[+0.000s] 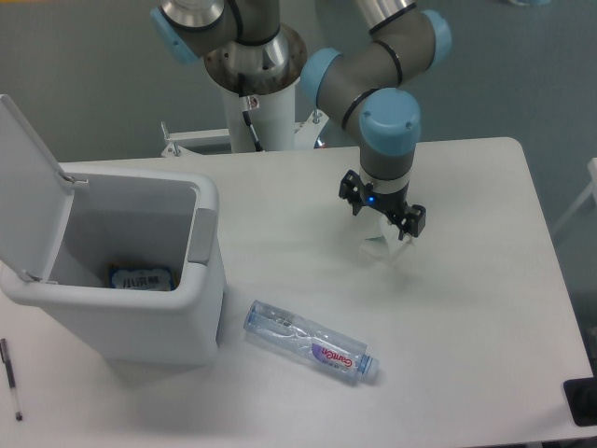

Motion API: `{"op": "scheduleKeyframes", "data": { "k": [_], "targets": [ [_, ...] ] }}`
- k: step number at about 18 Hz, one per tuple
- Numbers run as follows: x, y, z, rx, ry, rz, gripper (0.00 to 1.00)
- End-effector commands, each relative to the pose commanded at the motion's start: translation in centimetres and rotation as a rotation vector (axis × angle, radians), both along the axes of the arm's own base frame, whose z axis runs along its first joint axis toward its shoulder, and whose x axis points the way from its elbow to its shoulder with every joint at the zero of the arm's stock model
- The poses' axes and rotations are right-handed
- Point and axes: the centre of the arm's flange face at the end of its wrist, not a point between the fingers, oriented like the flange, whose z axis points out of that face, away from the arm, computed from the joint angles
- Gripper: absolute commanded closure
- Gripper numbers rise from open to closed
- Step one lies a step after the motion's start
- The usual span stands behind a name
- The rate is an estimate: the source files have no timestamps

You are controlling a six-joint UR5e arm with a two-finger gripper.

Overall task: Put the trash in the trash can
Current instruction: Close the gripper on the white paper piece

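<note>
The gripper point(384, 227) hangs over the paper wrapper point(376, 246) to take it, but whether the jaws grip it I cannot tell.

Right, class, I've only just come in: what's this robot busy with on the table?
The gripper is right over the crumpled white paper wrapper; whether it holds it cannot be told. The trash can stands with its lid open and a labelled item already lying inside. The clear plastic water bottle lies on the table, untouched.
</note>
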Motion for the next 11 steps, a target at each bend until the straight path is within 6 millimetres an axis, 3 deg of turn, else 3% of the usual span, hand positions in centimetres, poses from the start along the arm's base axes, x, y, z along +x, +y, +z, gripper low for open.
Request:
{"op": "scheduleKeyframes", "data": {
  "k": [3, 6, 11],
  "targets": [
    [0.03, -0.60, -0.58, -0.058, 0.018, 0.010, 0.00],
    [-0.10, -0.57, -0.54, -0.053, 0.017, 0.012, 0.35],
    [-0.13, -0.64, -0.48, -0.053, 0.017, 0.013, 0.75]
  ]
}}
